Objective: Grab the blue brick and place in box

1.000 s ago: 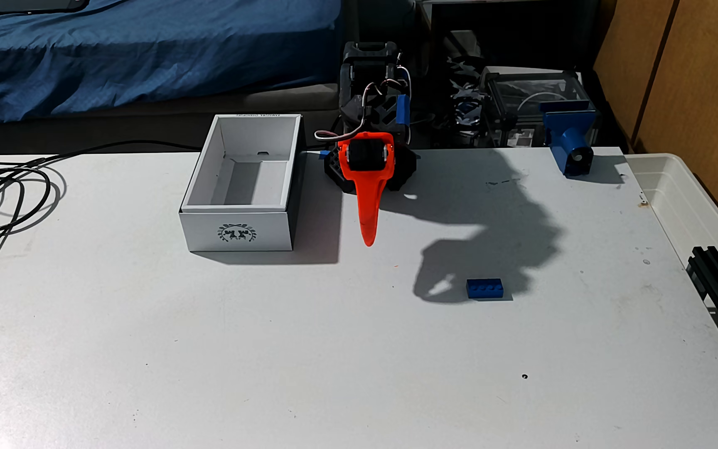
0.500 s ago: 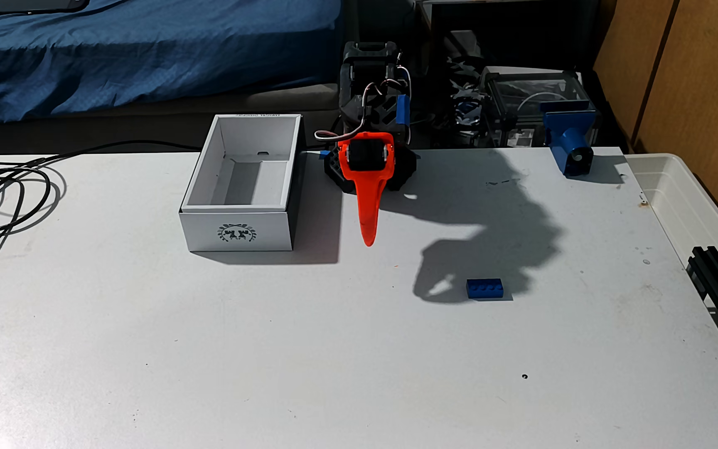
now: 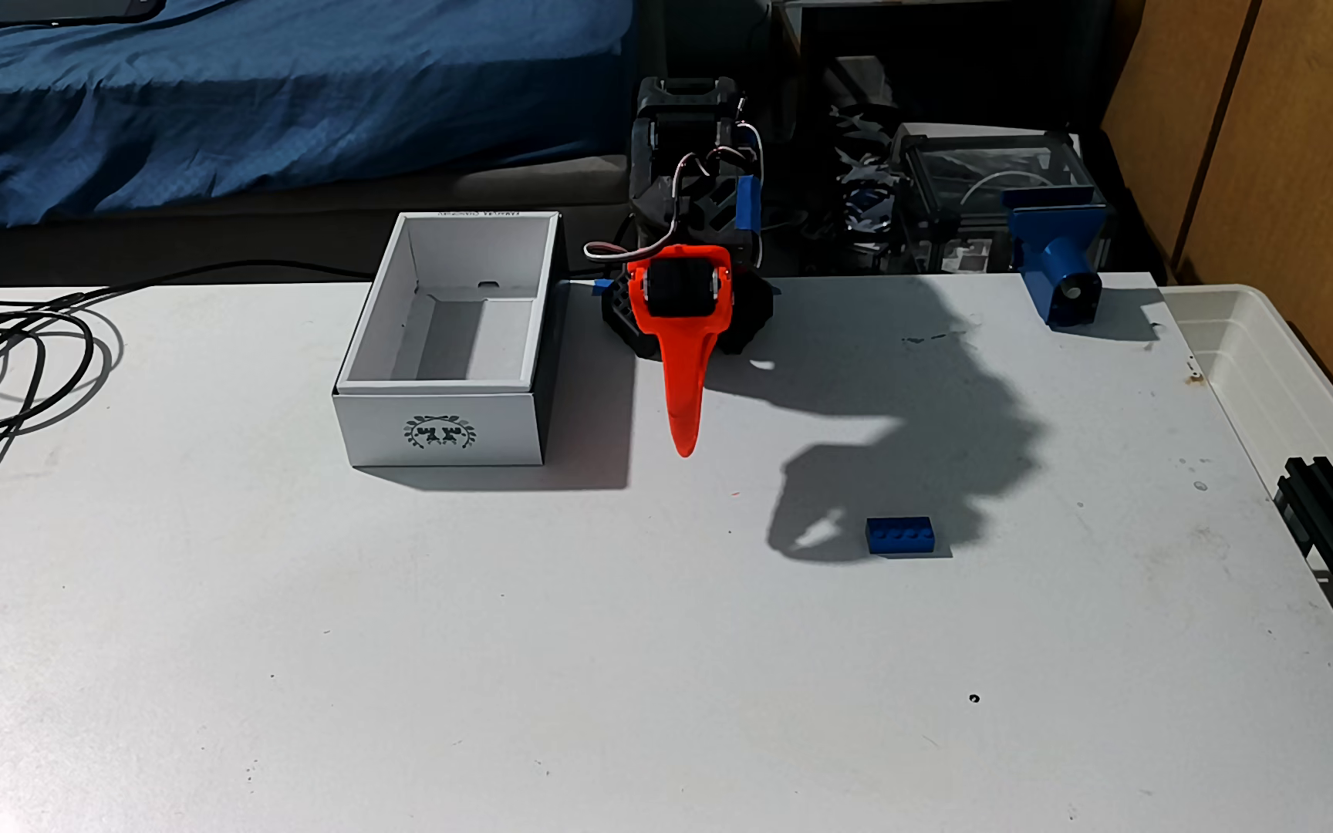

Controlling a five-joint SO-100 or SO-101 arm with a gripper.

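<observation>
The blue brick lies flat on the white worktop, studs up, well apart from the empty box (emblem side facing us). The orange fingers hang pressed together beside the box, holding nothing.

- Fixed view. My arm stands at the table's far edge, about mid-width.
- My claw hangs down in front of the base, clear of everything.
- Box sits on the table just left of my claw, its emblem side nearest the camera.
- Brick lies flat on the table, right of my claw and nearer the camera, well apart from the box.
- Mount stands at the far right corner.
- Tub runs beside the table's right edge.
- Cable is coiled at far left.
- Bed lies behind the table, left.
</observation>
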